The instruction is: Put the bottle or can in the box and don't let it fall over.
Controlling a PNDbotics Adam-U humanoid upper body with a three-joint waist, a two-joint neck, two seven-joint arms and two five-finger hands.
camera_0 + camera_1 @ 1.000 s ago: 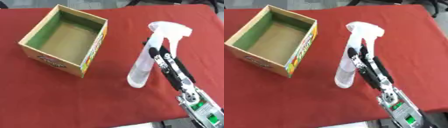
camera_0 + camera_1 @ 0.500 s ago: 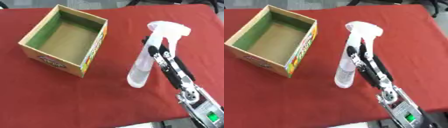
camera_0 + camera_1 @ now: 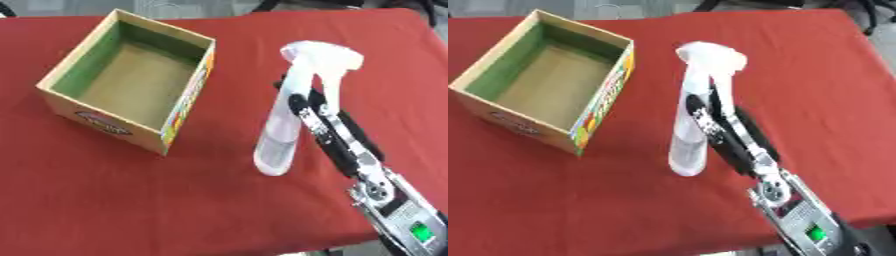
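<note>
Reaching: the right robot hand point(image 3: 325, 122) lies alongside the spray bottle point(image 3: 293, 110), coming in from the lower right corner, its fingers point(image 3: 710, 120) reaching round the bottle, one in front and one behind.
Step in hand: the grasp, as I judge it; the bottle stands on the tabletop point(image 3: 175, 200) and nothing has gone into the box point(image 3: 131, 82) yet.
Robot hand state: the fingers look straight and laid against the bottle, in front of and behind it; whether any of them or the thumb wraps closed round it I cannot tell.
Left robot hand: shows in neither view.
Bottle position: upright on the red cloth, right of the box and well apart from it, nearer the front edge than the box's far wall.
Bottle look: a tall, slim, clear or whitish body with a white trigger head on top; tall for its narrow base, so it probably tips easily.
Box: open-topped cardboard, green inside walls, bare brown floor, printed colours on the outside, set askew at the left.
Next move calls for: closing round the body, lifting it straight, carrying it left over the box wall and setting the base flat on the floor before letting go.
</note>
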